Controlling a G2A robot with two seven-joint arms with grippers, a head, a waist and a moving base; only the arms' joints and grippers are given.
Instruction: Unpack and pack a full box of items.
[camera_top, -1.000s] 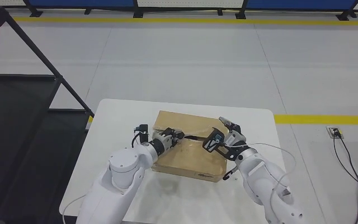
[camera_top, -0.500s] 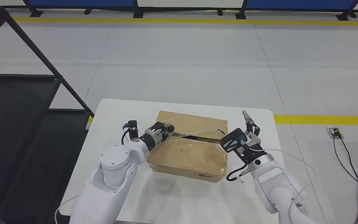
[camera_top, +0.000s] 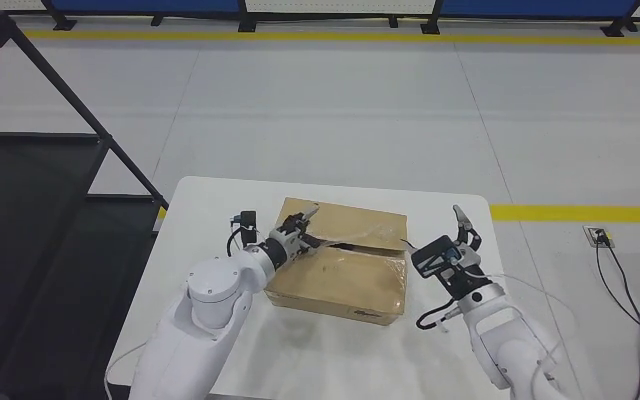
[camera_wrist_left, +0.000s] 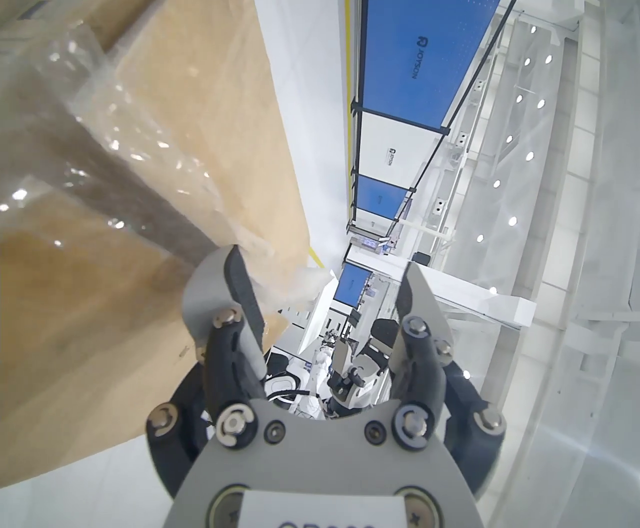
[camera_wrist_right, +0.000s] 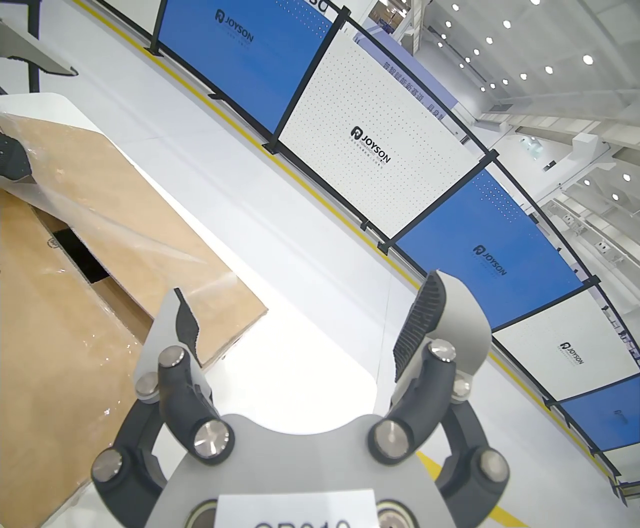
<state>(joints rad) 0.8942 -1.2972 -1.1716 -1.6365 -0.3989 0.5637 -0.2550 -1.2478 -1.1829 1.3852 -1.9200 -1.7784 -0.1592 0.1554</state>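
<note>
One cardboard box (camera_top: 335, 280) sits around the middle of the white counter (camera_top: 200, 230), turned slightly, with its far edge close to the counter's far edge. Bare counter runs wide to the left of the box. A narrower strip lies on the right, out to the rounded far-right corner. Beyond the counter's far and right edges there is open pale floor with a yellow line (camera_top: 560, 213). A black frame (camera_top: 90, 120) stands off the left side.

The box's two top flaps meet along one seam. In the right wrist view a dark gap (camera_wrist_right: 80, 257) shows between them. One strip of clear tape (camera_top: 350, 238) runs along that seam. Its left part is raised off the cardboard and crinkled, and its right part reaches toward the box's right edge.

There are two end effectors. The left end effector (camera_top: 303, 222) is over the far-left part of the box top. Its fingers stand apart, and the crumpled end of the tape lies against the pad of one finger (camera_wrist_left: 242, 290). The other finger is free of it.

The right end effector (camera_top: 465, 226) is above the right strip of counter, just beside the box's far-right corner and apart from it. Its fingers are spread wide and grip nothing.
</note>
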